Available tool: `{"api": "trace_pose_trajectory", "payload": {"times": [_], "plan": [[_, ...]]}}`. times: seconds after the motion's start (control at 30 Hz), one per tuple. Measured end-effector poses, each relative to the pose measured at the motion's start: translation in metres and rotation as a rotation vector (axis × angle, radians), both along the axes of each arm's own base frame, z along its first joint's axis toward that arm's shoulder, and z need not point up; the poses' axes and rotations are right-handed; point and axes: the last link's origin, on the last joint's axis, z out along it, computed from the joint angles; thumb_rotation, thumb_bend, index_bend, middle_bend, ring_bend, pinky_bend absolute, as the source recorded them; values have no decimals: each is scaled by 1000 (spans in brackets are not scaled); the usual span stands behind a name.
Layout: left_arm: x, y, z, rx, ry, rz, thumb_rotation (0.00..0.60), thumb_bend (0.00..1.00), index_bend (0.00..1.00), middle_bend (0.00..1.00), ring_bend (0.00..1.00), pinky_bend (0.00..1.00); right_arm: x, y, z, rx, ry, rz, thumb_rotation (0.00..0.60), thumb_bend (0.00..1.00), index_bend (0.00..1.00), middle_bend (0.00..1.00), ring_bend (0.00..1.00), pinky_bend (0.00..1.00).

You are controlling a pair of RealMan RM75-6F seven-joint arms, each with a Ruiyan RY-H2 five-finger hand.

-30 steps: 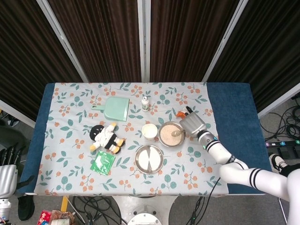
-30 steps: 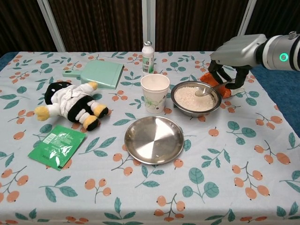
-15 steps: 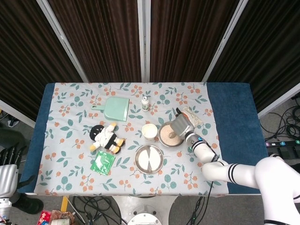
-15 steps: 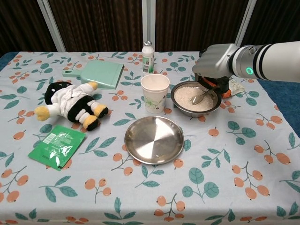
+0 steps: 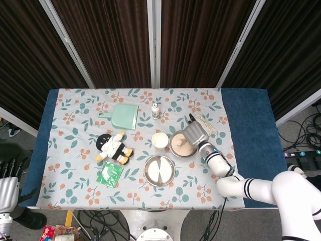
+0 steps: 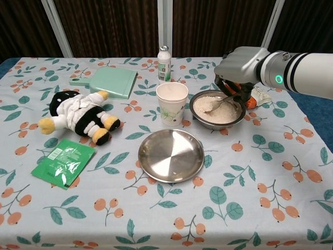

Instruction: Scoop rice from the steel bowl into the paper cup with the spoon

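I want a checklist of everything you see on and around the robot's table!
Surface: table under a floral cloth, blue edges showing.
Job's things: steel bowl with rice; paper cup upright to its left, apart from it; spoon with its tip in the rice.
Clutter: empty steel plate, plush toy, green packet, green dustpan, small bottle, orange packet behind the bowl.
Hands: right hand holds the spoon; left hand beside the table, holding nothing.
Cables: bundles on the floor.
Surroundings: dark curtains.
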Motion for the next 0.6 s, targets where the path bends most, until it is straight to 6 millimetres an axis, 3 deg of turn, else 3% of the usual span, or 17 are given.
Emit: {"api": "trace_pose_trajectory", "payload": {"times": [0.4, 0.6], "plan": [[2, -2, 3, 7, 6, 1, 600, 70, 177, 122, 60, 43, -45, 10, 9, -76, -289, -94, 600, 344, 653, 615, 253, 0], [4, 0, 4, 11, 10, -7, 600, 70, 177, 122, 60, 43, -49, 12, 29, -117, -362, -79, 600, 344, 653, 615, 261, 0]]}}
